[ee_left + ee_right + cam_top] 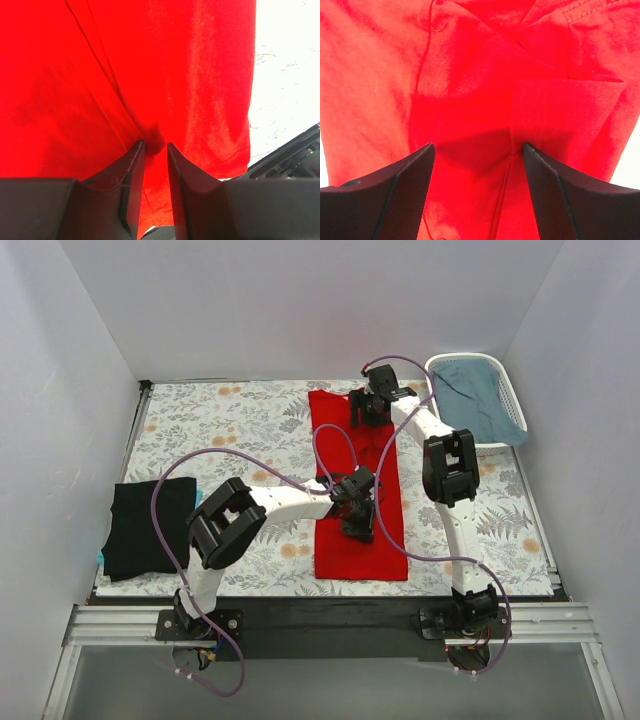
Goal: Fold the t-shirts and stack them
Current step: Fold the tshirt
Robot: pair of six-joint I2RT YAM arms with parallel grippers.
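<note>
The red t-shirt [385, 545] lies as a long folded strip down the middle of the table. My left gripper [357, 520] is over its near half; in the left wrist view the gripper [155, 144] has its jaws close together, slightly open over the red cloth [150, 60]. My right gripper [368, 415] is at the shirt's far end; in the right wrist view the gripper [477, 146] stands wide open over the red cloth [460, 75], near a folded flap and a hem. The black t-shirt [150, 525] lies folded at the table's left edge.
A white basket [470, 358] holding blue cloth [475, 395] stands at the far right corner. The table has a floral cover [230, 420]. White walls close in the left, back and right sides. Purple cables loop over the arms.
</note>
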